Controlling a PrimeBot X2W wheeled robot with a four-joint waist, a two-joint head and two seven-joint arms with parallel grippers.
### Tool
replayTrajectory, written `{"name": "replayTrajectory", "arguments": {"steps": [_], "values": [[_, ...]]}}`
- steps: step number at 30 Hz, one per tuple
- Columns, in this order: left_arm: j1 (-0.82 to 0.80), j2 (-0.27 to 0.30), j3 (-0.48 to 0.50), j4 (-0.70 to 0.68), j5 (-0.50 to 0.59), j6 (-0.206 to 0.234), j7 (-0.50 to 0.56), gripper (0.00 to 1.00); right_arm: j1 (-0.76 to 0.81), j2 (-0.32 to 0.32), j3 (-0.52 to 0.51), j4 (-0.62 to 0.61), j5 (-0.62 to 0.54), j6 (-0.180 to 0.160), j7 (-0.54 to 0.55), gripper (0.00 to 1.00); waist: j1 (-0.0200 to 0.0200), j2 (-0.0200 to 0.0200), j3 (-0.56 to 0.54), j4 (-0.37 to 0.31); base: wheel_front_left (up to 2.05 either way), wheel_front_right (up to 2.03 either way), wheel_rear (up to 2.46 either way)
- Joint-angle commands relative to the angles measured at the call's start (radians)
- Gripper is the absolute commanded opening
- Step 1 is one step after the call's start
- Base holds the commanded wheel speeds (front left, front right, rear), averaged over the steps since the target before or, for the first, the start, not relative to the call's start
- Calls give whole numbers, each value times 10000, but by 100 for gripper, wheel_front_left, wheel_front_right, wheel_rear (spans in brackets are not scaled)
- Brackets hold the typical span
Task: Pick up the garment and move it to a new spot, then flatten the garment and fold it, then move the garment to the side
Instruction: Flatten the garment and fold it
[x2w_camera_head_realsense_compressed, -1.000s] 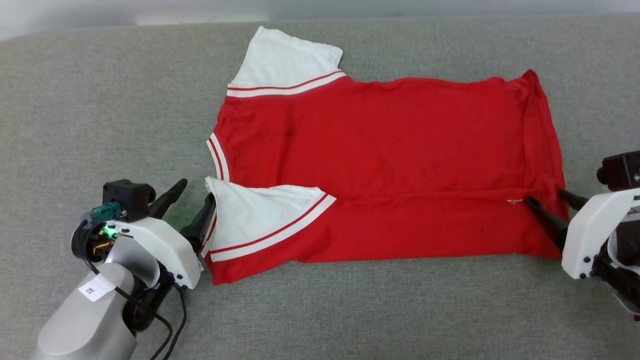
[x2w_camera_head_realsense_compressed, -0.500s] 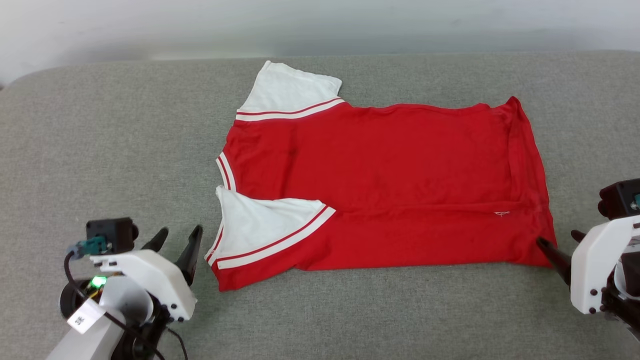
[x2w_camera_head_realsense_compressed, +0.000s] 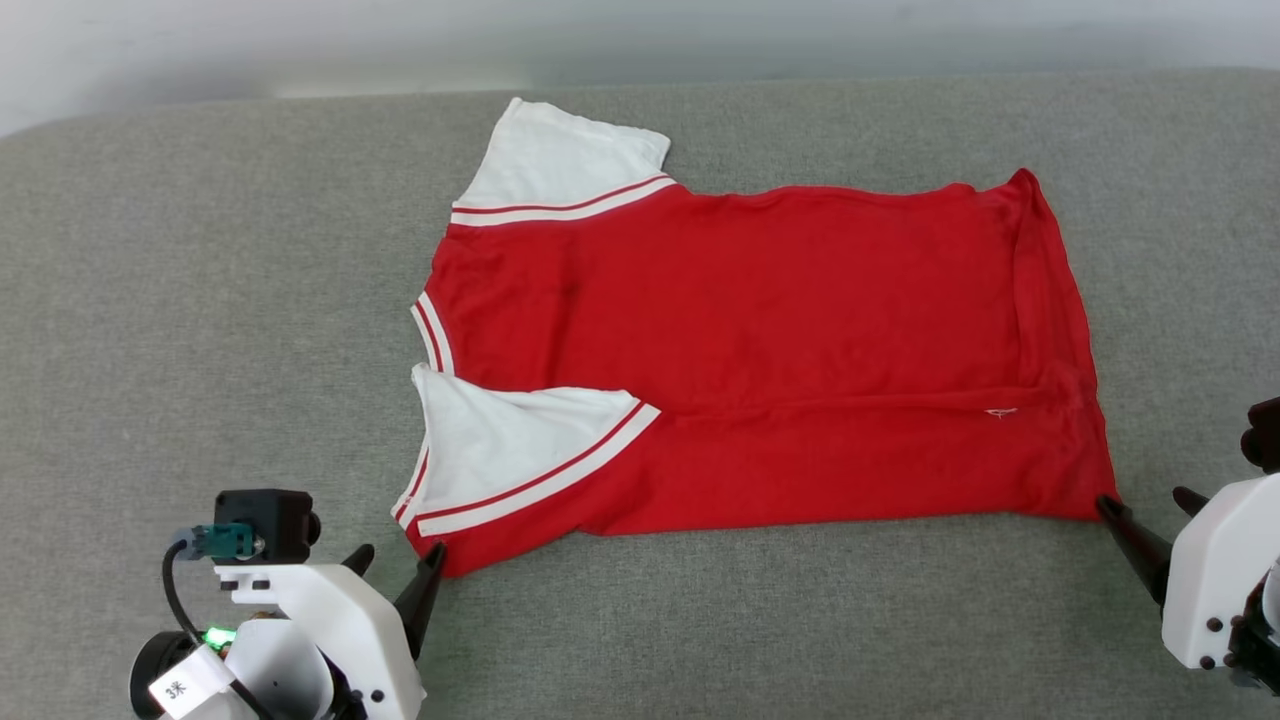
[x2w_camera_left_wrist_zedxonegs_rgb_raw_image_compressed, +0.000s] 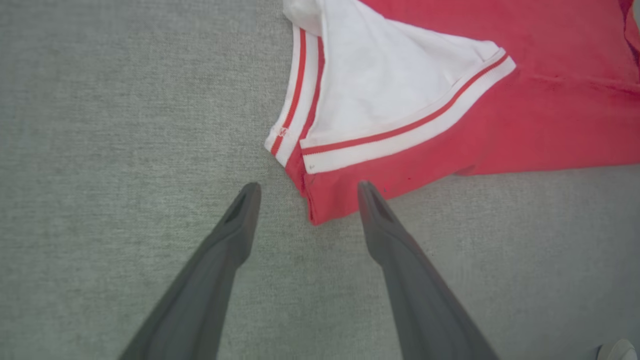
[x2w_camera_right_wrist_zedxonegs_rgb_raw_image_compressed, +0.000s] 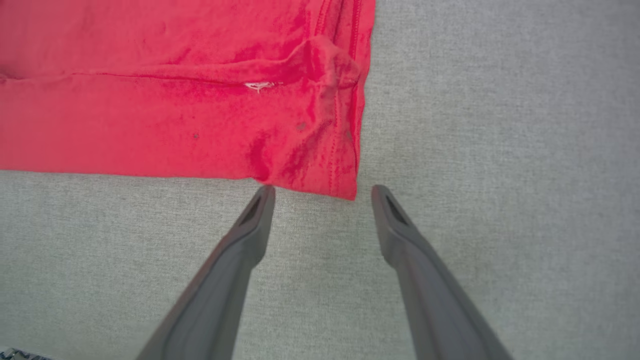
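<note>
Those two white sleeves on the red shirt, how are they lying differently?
The far sleeve sticks out from the garment onto the grey surface; the near sleeve is folded in over the red body. The near sleeve lies beside the left gripper; the far sleeve lies away from it. Both are white with red-and-white striped trim.

Soft matt cloth garment (x2w_camera_head_realsense_compressed: 760, 340) on rough woven grey upholstery (x2w_camera_head_realsense_compressed: 200, 300).
</note>
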Motion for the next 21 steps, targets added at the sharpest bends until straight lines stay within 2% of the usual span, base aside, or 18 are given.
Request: {"name": "replayTrajectory", "arguments": {"steps": [1,6,17,18,19,20,21], "values": [[38,6,-51,-58,49,95,117,100,121,117,-66,-150,-29,-4,33,100,1,0,117,-66,0,0,0],[-269,-125,-93,364,-83,121,382,100,100,274,-122,-409,37,-4,7,100,1,0,404,-196,0,0,0],[-459,-406,-545,1882,-293,-313,768,100,-118,246,-70,-535,79,-4,-215,100,1,0,929,-386,0,0,0],[-427,-452,-659,2016,-366,-404,905,86,-132,233,-69,-537,72,-4,-212,100,1,0,960,-388,0,0,0],[-422,-474,-798,2157,-413,-512,1069,27,-155,204,-57,-542,33,-4,-245,100,1,0,986,-389,0,0,0],[-411,-518,-913,2279,-445,-613,1173,0,-194,174,-48,-536,-13,-4,-274,100,1,0,1003,-387,0,0,0],[-413,-556,-994,2379,-471,-699,1210,0,-238,150,-42,-512,-43,-4,-308,100,1,0,1006,-380,0,0,0]]}}
